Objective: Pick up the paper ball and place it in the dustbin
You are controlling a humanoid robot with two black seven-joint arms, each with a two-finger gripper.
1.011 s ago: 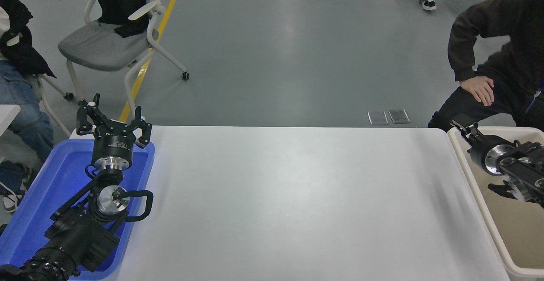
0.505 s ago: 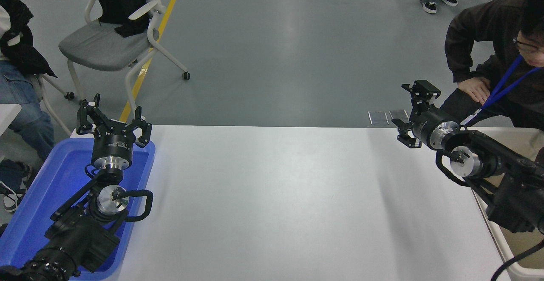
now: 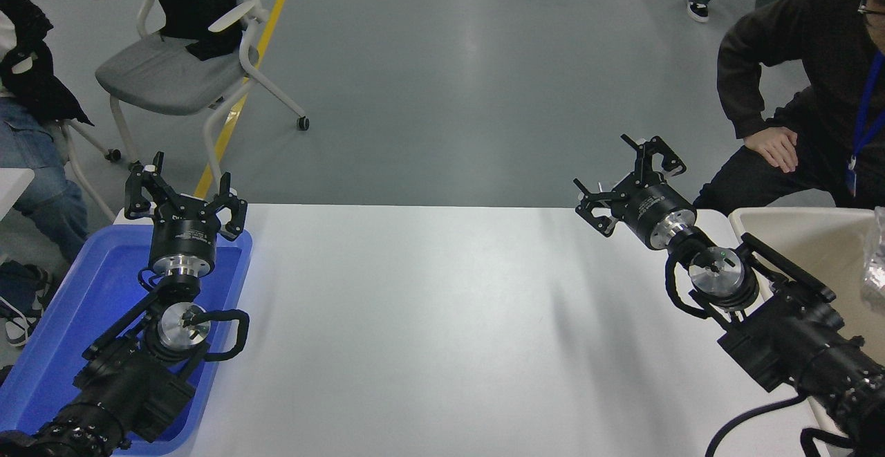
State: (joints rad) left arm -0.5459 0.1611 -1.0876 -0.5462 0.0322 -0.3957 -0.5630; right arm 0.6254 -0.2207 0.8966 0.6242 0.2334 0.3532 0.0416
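The bench (image 3: 442, 332) fills the middle. A tray (image 3: 62, 325) lies at its left edge, with the left arm above it and the left tool (image 3: 185, 198) over the tray's far end. The dustbin (image 3: 795, 236) stands at the bench's right edge. The right arm crosses its near-left side, and the right tool (image 3: 629, 184) is over the bench's far edge. A chair (image 3: 173, 70) stands behind the bench at far left, and a person (image 3: 802, 77) crouches behind the dustbin.

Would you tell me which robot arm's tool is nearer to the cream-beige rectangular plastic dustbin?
Right. The right tool hovers just left of the cream-beige rectangular plastic dustbin; the left tool sits across the table, above the blue plastic tray.
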